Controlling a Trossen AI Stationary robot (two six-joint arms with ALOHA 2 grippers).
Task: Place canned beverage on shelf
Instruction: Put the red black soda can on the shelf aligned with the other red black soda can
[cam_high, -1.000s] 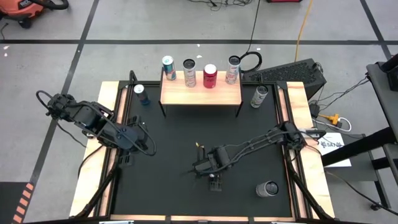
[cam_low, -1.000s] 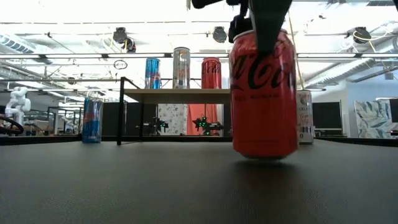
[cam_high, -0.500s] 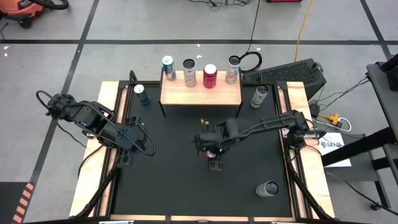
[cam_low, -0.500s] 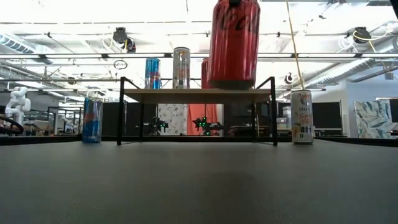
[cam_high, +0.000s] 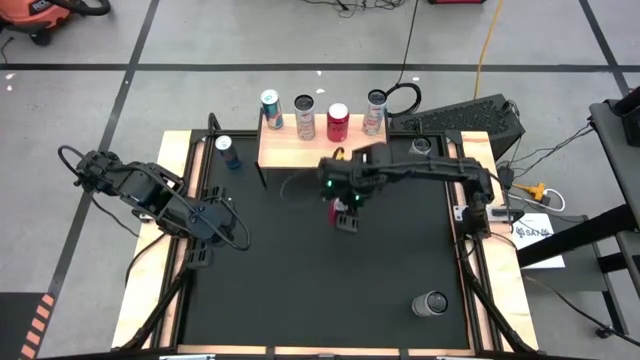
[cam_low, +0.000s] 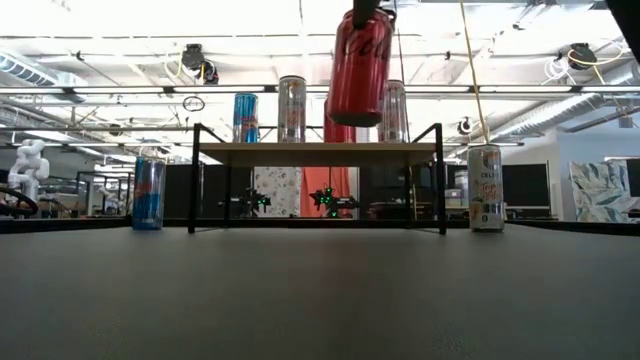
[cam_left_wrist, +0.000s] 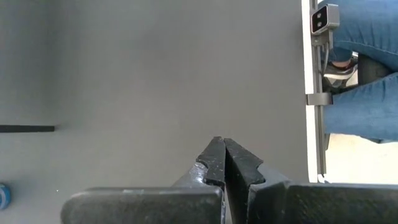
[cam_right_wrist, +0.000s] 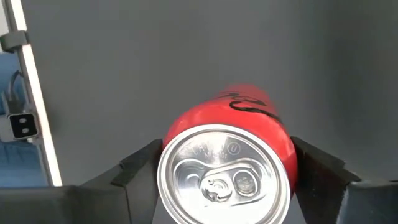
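Observation:
My right gripper is shut on a red cola can and holds it high over the black table, just in front of the shelf. The shelf is a light-wood board on thin black legs. A blue-white can, a silver can, a red can and a pale can stand along its far edge. My left gripper is shut and empty at the table's left side; its closed fingertips show in the left wrist view. My right gripper pinches the red can's side wall just below the top rim between its two fingers. The fingers come from above and point down. The can hangs below them, nearly upright with a slight tilt, its bottom lifted clear above shelf height.
A blue can stands on the table left of the shelf, and a white can stands to its right. A silver can stands near the table's near right corner. Wooden strips border the table. A person's legs show beyond the table.
My right gripper has risen and gone toward the table's far edge and the shelf, carrying the red can. The can was low over the table a second ago and now hangs above shelf height, lifted clear.

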